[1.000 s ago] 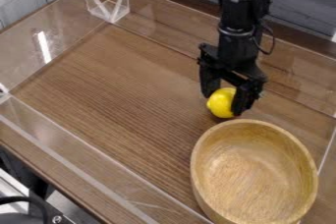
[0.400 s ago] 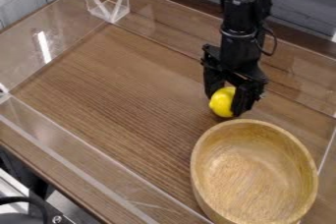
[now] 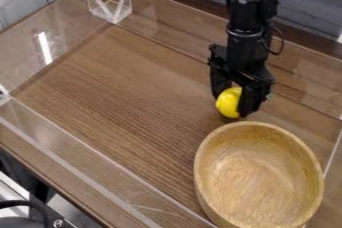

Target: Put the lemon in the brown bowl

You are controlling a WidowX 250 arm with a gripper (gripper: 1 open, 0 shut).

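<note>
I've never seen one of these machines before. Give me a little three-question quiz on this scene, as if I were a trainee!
1. True or false: the lemon already lies inside the brown bowl.
2. Multiple choice: what is between the jaws of the gripper? A) nothing B) the lemon C) the bowl's rim
3. Fill in: the brown bowl sits toward the ____ of the picture from the lemon, on the wooden table.

Key
1. False: the bowl holds nothing, and the lemon is outside it, beyond its far rim.
2. B: the jaws stand on either side of the lemon, closed on it.
3. Bottom, that is, nearer the camera.
</note>
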